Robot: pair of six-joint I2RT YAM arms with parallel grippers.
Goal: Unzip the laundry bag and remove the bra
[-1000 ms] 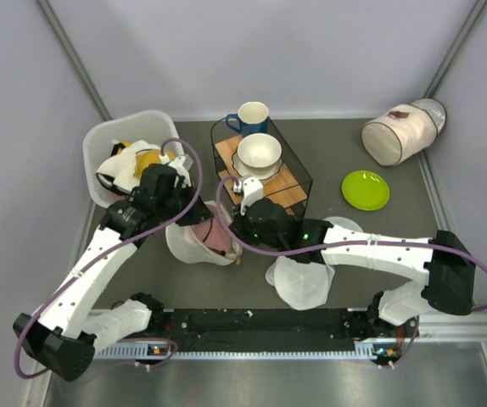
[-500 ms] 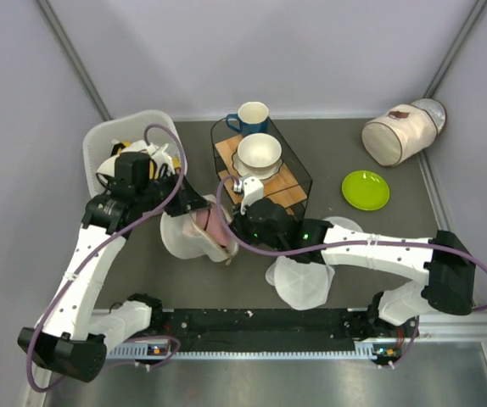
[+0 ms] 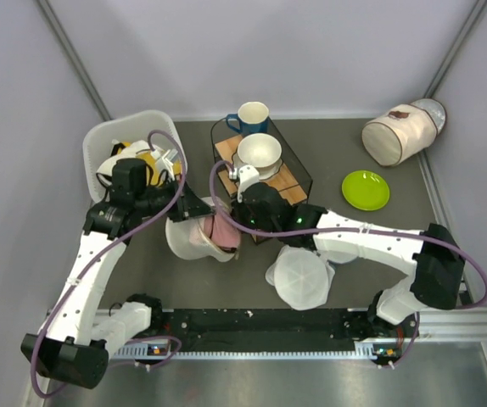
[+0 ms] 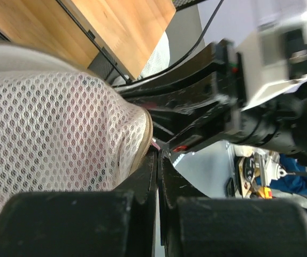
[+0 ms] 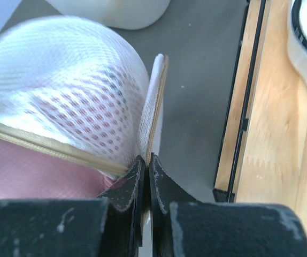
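1. Bag [image 3: 189, 242], seen from above, is near the middle of the table [image 3: 337, 144], between the white basket [image 3: 99, 153] and the wire rack [image 3: 301, 180]. I cannot tell whether it rests on the table or is lifted. Its right side gapes, and the pink bra [image 3: 219, 231] shows in the gap. The left tool [image 3: 201, 209] meets the bag's top edge. The right tool [image 3: 232, 225] meets its right edge, beside the bra. White discs [image 3: 299, 284] lie under the right arm.
2. Left wrist: the left tool [image 4: 158, 155] is closed, its fingers pinched on the bag's tan zip rim. Cream mesh of the bag [image 4: 52, 134] fills the left side, with the rack's wooden floor above it.
3. Right wrist: the right tool [image 5: 145, 163] is closed, gripping the bag's tan rim where its two edges part. The bag's mesh dome [image 5: 62, 91] bulges at upper left. The bra [image 5: 30, 171] lies below the rim, in the opening.
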